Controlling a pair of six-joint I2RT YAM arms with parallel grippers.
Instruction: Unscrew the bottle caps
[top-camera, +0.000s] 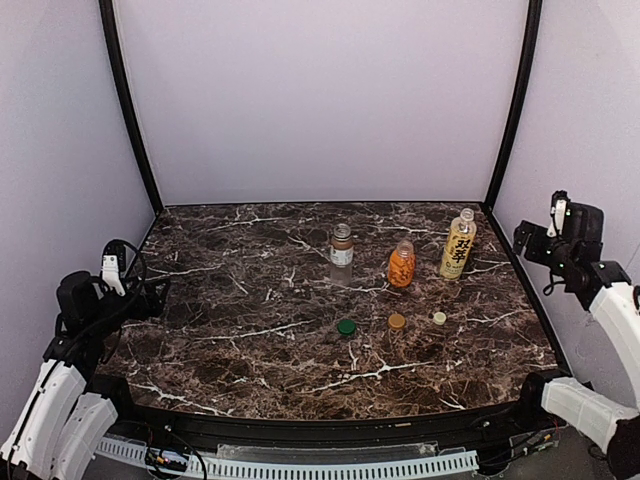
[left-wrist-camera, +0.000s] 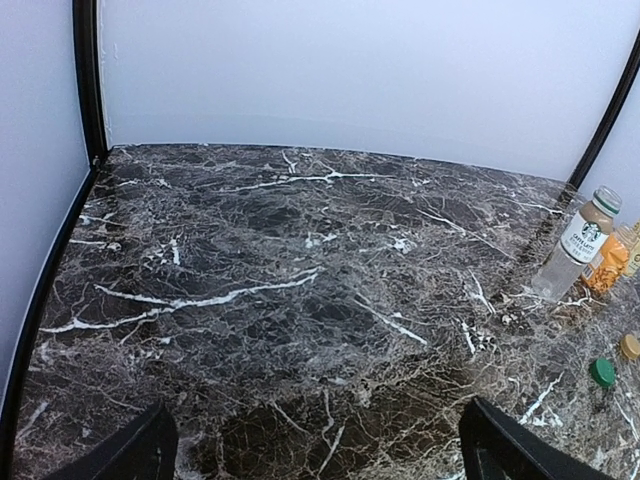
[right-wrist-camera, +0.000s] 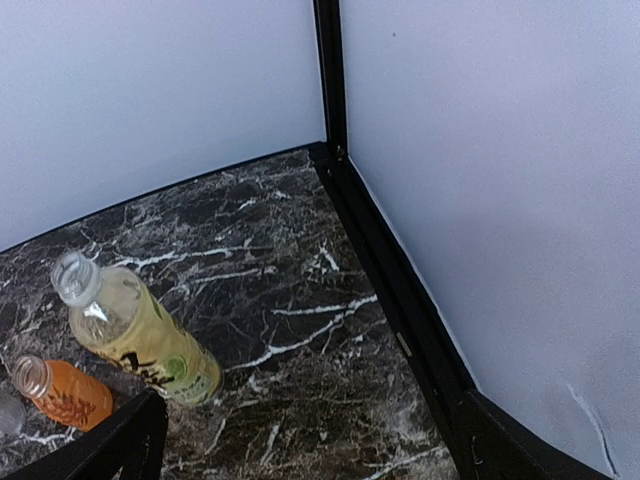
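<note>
Bottles (top-camera: 401, 265), three of them, stand upright in a row at the back right of the dark marble bench (top-camera: 250, 330). The tall yellow bottle (top-camera: 458, 247) is on the right, the short orange bottle (top-camera: 401, 266) is in the middle, and the clear bottle (top-camera: 342, 245) is on the left. The yellow and orange ones have open tops.

Three caps lie on the bench in front of them: a green cap (top-camera: 346, 327), an orange cap (top-camera: 397, 321) and a pale cap (top-camera: 439, 318).

The left gripper (top-camera: 155, 292) is wide open and holds nothing. It is over the left edge, well apart from the bottles. The right gripper (top-camera: 525, 240) is wide open too and holds nothing. It is by the right wall, near the yellow bottle.
</note>
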